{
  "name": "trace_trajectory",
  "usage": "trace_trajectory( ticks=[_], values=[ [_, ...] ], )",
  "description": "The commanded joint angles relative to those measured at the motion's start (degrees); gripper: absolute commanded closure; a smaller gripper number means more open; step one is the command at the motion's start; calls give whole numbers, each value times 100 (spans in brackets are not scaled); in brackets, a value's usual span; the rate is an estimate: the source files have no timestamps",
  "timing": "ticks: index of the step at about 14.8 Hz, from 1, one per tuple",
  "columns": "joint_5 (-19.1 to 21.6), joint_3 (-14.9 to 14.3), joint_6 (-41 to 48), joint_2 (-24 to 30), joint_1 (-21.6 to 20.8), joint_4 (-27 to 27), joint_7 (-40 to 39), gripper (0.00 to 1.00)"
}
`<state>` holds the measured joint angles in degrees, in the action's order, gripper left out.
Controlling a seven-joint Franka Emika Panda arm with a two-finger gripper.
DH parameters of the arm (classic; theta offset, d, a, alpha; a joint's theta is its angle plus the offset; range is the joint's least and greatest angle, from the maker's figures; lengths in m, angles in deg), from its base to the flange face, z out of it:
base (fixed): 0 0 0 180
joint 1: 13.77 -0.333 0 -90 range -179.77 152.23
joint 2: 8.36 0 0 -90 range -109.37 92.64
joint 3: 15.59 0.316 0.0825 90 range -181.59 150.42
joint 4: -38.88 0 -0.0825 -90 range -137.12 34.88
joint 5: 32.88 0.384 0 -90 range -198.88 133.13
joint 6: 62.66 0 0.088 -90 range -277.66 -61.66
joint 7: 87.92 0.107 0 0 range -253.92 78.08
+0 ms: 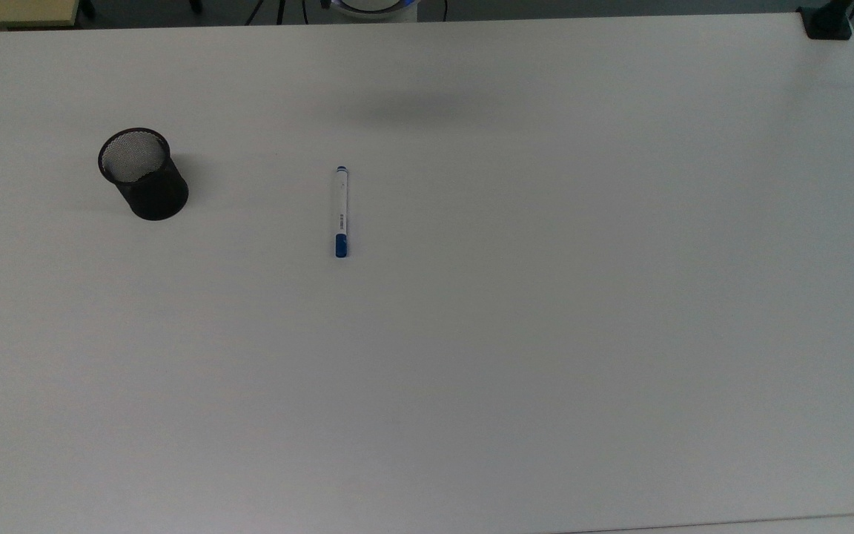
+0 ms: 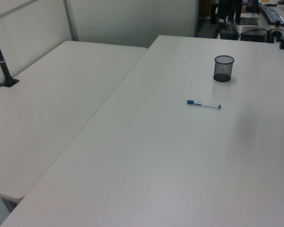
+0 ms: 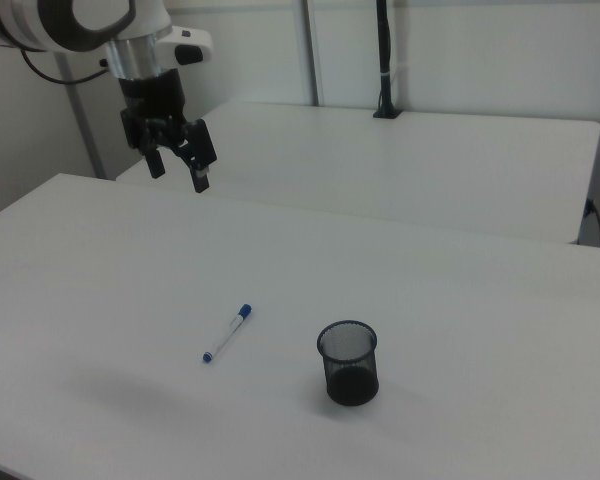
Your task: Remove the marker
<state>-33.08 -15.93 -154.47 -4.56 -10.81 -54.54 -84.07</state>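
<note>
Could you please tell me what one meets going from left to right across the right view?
Gripper → marker → mesh cup.
</note>
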Motion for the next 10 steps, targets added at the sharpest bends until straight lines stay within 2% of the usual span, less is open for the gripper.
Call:
trace_trajectory(
  ticks=[1, 4, 10],
  values=[
    [108, -62, -845, -265, -50, -106, -60, 0],
    [64, -62, -900, -345, -6, -88, -306, 0],
    [37, -62, -873, -327, 12, -80, -315, 0]
  ],
)
